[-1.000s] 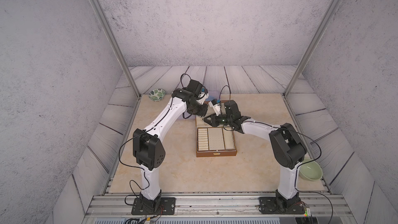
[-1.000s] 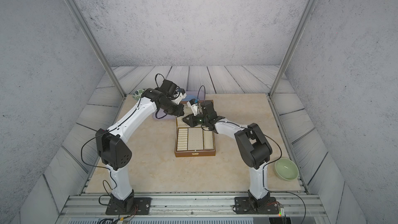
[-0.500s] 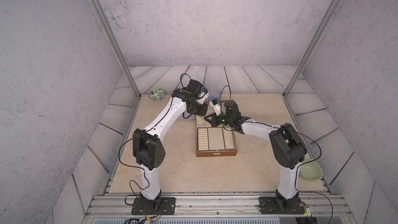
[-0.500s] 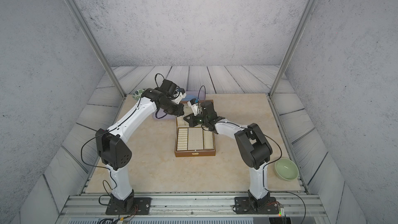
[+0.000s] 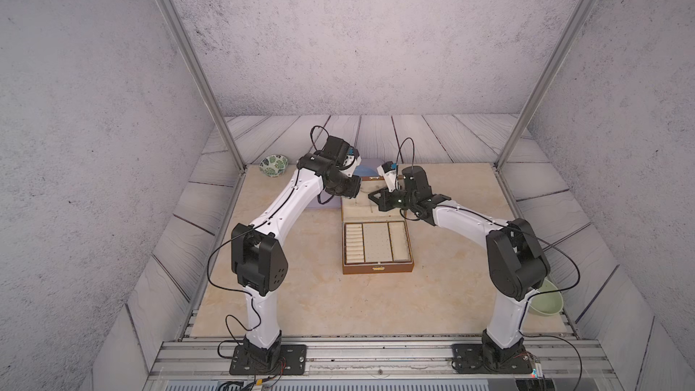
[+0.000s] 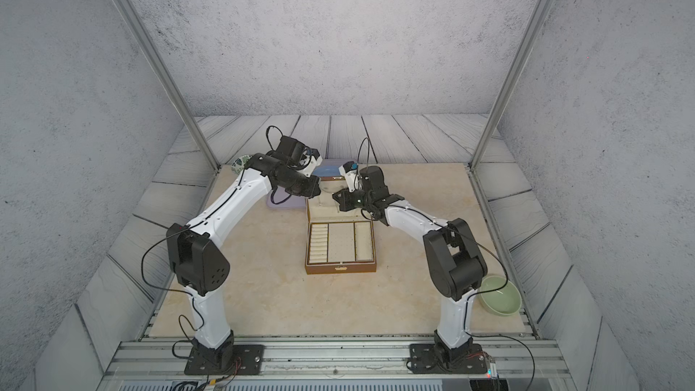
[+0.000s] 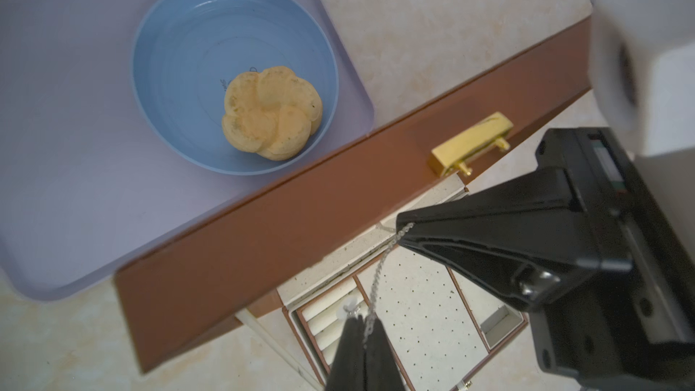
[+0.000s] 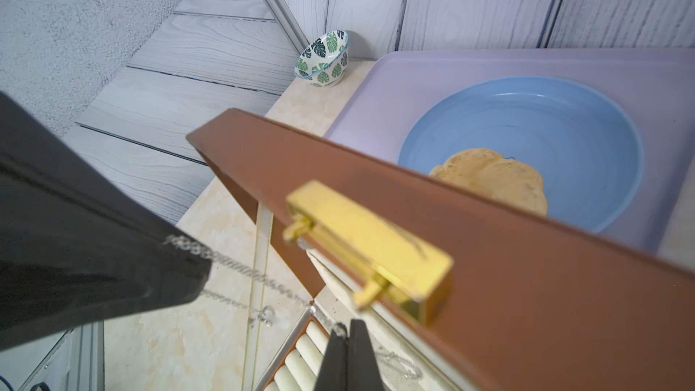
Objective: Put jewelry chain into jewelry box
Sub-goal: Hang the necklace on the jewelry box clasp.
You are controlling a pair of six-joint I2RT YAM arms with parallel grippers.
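The brown jewelry box [image 5: 378,268] [image 6: 340,268] lies open mid-table, its lid [image 7: 301,212] [image 8: 526,257] standing upright at the back with a gold clasp [image 7: 470,144] [image 8: 368,246]. Both grippers hover close together above the lid's edge. My left gripper [image 7: 363,323] [image 5: 357,186] is shut on the jewelry chain [image 7: 380,272] [image 8: 233,265]. The thin silver chain stretches from it to my right gripper [image 8: 348,327] [image 5: 372,195], which is shut on the chain's other part. A loose strand with a small clasp [image 8: 263,315] hangs below. The cream ring rolls [image 8: 304,355] lie beneath the fingertips.
Behind the lid a lilac tray [image 7: 75,144] holds a blue plate [image 7: 180,69] with a pastry [image 7: 270,114]. A leaf-patterned bowl [image 5: 273,165] sits at the back left corner. A pale green bowl [image 5: 545,300] stands behind the right arm's base.
My right gripper has closed on the chain. My left arm has hardly moved, but my right arm has moved a little up, back and to the right.
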